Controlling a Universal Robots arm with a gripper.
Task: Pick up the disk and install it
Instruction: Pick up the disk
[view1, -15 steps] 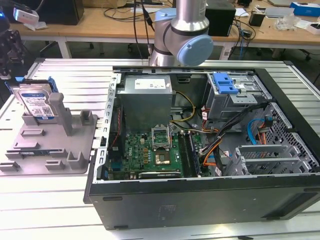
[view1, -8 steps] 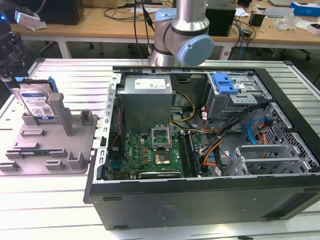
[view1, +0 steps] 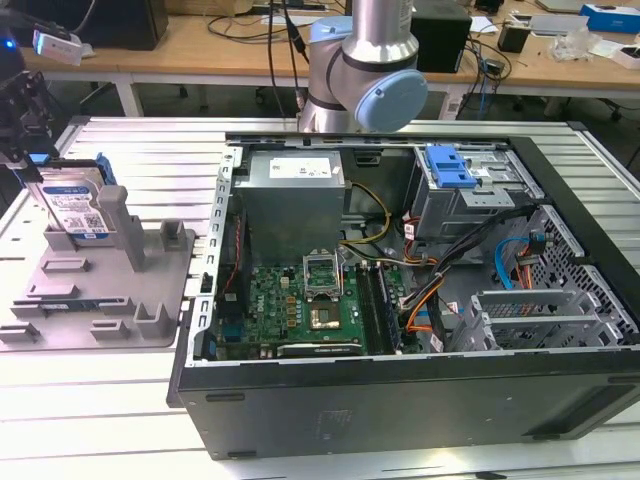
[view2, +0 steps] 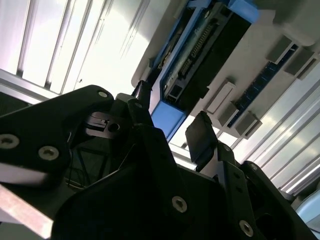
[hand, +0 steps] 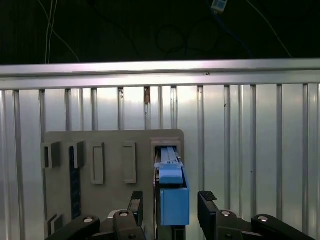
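Slatted metal tabletop (view1: 130, 140) with the work in progress. The disk (view1: 78, 205) is seen standing on edge in a slot of a grey fixture plate (view1: 100, 295), at the plate's corner nearest the tabletop's far edge and away from the open computer case (view1: 400, 400); its white-and-blue label is turned toward the exterior camera and its blue carrier frame runs along its edges. The plate is laid flat on the tabletop, just beside the case, toward the exterior view's left. The gripper (view1: 30, 160) is placed directly over the disk's upper edge, and the arm's base (view1: 365, 70) is mounted beyond the far side of the case. In the first wrist view the gripper (hand: 171, 202) is shown released: its two black fingers (hand: 207, 205) are spread to either side of the disk (hand: 172, 200), and a narrow gap is left on each side, so that the disk is straddled but not clamped. In the second wrist view the gripper (view2: 170, 125) is seen from above, the blue end of the carrier lying between the fingertips (view2: 200, 137) and the disk's (view2: 192, 60) dark connector face running away from them. Inside the case, a grey power supply box (view1: 295, 185) is fitted by the far wall, a green motherboard (view1: 300, 300) lies on the floor, and a blue latch piece (view1: 447, 165) sits on the drive cage (view1: 470, 200).
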